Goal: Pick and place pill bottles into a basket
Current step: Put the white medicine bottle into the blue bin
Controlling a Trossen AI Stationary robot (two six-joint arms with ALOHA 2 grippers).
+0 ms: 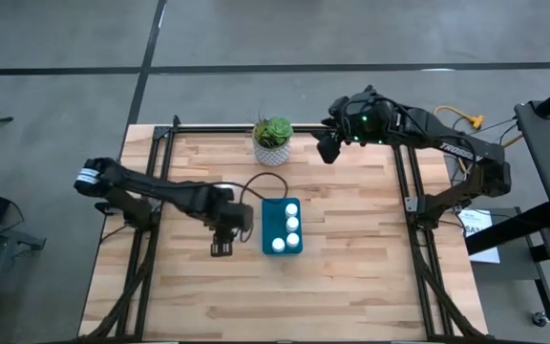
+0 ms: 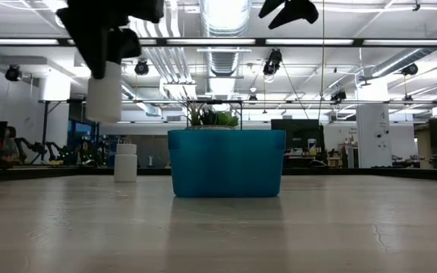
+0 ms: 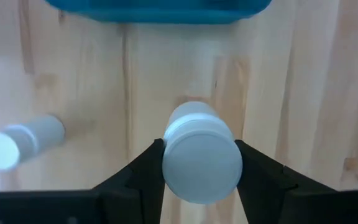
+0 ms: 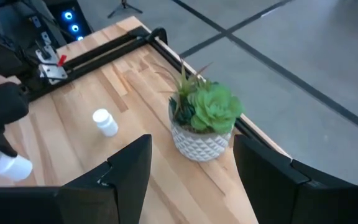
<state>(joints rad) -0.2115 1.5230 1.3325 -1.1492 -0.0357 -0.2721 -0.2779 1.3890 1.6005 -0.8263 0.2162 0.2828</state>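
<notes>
- Table (image 1: 351, 277): light wood planks, dark frame rails along both sides.
- Right arm: parked high at far edge, beside plant pot. Right gripper (image 4: 191, 162) fingers part open, nothing between them.
- Left arm: reaches in from left side. Left gripper (image 3: 199, 168) sits just left of basket, fingers pinching a pill bottle (image 3: 201, 158) at the cap end, one finger each side. Low view shows this bottle (image 2: 105, 91) hanging clear above tabletop.
- Plant pot (image 1: 273, 143): white, patterned, green succulent, at far edge centre.
- Basket (image 1: 282, 226): teal, mid-table, long axis running front to back. Four white caps (image 1: 291, 225) visible inside, three in a row.
- Loose bottle (image 4: 104, 122): stands upright on table, left of basket, well apart from pot. Also seen in low view (image 2: 125, 161).
</notes>
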